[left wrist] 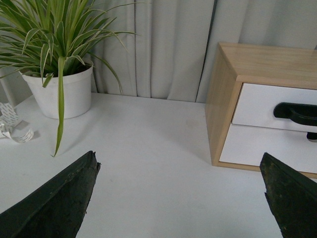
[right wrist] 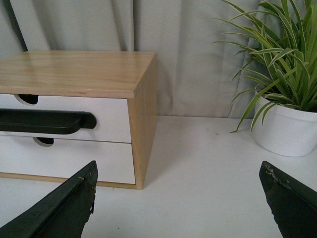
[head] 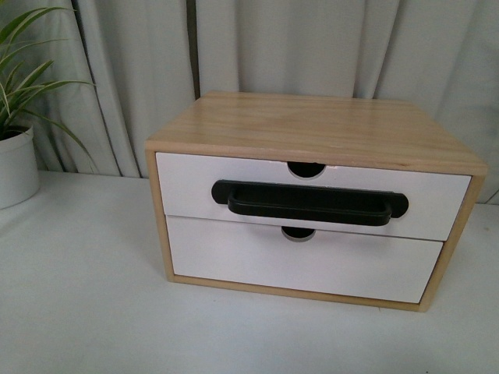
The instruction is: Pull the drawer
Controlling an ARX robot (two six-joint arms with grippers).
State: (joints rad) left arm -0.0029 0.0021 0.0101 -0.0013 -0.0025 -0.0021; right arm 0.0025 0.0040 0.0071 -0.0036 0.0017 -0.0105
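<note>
**1. Layout, left to right**

- At the far left corner of the white table stands a white round pot holding a green strap-leaved plant.
- The left gripper hangs over bare table in front of that pot. Its two dark fingers are spread wide and hold nothing.
- The light wooden two-drawer cabinet sits mid-table, close to the far edge and the grey curtain.
- The right gripper hangs near the cabinet's right front corner, jaws likewise wide apart and empty.
- A second white pot with a green plant stands beyond the cabinet's right side.

**2. Task item**

- The white-fronted wooden drawer occupies the upper compartment and appears fully closed, flush with the frame.
- A half-round notch cuts its top edge.
- Below it is a plain white lower drawer front without a handle.

**3. Handling**

- The drawer is probably rigid, light and free-sliding.
- The cabinet itself looks light and may slide across the smooth table when pulled.
- Take hold at the long black bar handle, near its middle, fingers above and below the bar.
- Pull straight toward the near table edge. An off-centre grip is likely to rack the drawer.

**4. Containers**

- Both drawers are shut, so their contents cannot be seen.
- Each pot contains its plant.
</note>
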